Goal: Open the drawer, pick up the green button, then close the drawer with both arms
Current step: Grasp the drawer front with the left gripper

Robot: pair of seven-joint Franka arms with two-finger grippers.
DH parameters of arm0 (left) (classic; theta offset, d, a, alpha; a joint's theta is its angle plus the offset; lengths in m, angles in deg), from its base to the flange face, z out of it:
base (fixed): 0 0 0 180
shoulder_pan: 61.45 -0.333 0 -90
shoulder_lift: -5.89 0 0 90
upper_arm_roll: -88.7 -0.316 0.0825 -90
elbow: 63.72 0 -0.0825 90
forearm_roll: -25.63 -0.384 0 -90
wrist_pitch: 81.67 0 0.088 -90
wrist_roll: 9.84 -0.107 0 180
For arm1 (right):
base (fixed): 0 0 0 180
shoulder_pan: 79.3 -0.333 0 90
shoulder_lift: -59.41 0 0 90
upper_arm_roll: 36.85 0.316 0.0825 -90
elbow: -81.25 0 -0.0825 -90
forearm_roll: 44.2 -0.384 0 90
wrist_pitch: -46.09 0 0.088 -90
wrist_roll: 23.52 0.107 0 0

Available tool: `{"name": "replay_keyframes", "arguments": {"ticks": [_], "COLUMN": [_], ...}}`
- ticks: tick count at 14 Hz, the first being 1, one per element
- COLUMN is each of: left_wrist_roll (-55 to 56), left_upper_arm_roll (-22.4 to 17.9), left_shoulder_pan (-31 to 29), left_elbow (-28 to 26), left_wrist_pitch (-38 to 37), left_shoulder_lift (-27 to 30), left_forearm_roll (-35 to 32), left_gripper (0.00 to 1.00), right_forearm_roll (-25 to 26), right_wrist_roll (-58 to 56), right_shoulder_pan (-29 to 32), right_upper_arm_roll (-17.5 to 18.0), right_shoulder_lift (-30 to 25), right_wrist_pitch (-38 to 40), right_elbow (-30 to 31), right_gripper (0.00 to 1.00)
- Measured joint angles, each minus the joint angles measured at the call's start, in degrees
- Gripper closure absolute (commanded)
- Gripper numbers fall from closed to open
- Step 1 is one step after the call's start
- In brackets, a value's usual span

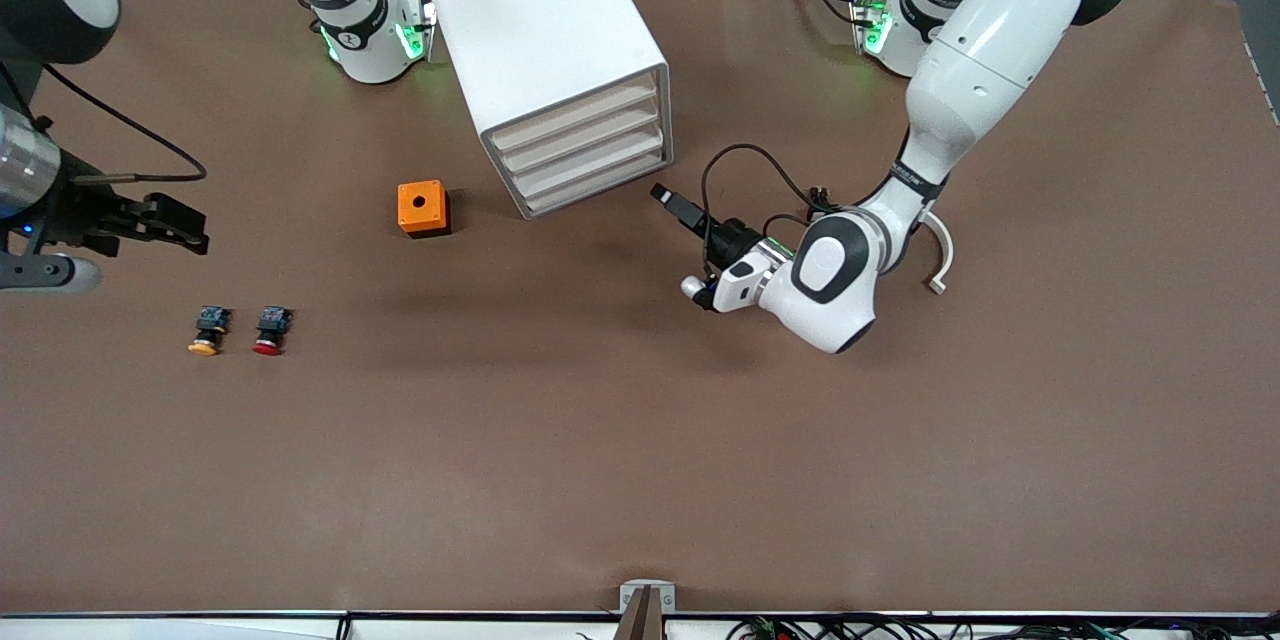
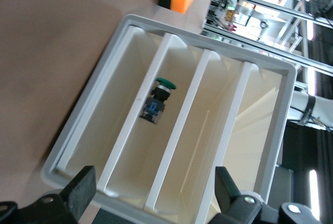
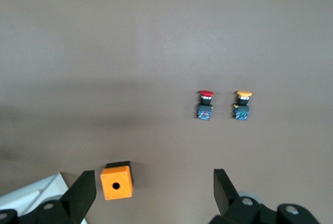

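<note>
The white cabinet (image 1: 540, 30) stands at the middle of the table, nearer the robots' bases. All four drawers look shut in the front view, the lowest drawer (image 1: 600, 188) included. My left gripper (image 1: 672, 205) is open and low, just in front of the drawer fronts. In the left wrist view my left gripper (image 2: 153, 190) faces into the cabinet (image 2: 78, 146). There the green-capped button (image 2: 156, 102) lies in one of the two drawers closest to the table; I cannot tell which. My right gripper (image 1: 185, 225) is open and empty, moving over the table at the right arm's end.
An orange box (image 1: 423, 208) with a round hole sits beside the cabinet toward the right arm's end; it also shows in the right wrist view (image 3: 116, 181). A yellow-capped button (image 1: 208, 330) and a red-capped button (image 1: 270, 330) lie nearer the front camera, below my right gripper (image 3: 153, 193).
</note>
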Motion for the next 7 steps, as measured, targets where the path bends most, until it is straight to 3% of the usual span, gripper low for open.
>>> {"name": "replay_keyframes", "arguments": {"ticks": [7], "left_wrist_roll": [-11.43], "left_upper_arm_roll": [0.04], "left_shoulder_pan": [4.01], "left_elbow": [-2.25], "left_wrist_pitch": [3.85], "left_shoulder_lift": [-2.59], "left_forearm_roll": [4.65], "left_gripper": [0.0], "right_forearm_roll": [0.02], "right_wrist_roll": [5.12], "right_shoulder_pan": [-0.78], "right_upper_arm_roll": [-0.11], "right_shoulder_lift": [1.16], "right_wrist_pitch": [0.5], "right_elbow": [0.0], "right_gripper": [0.0]}}
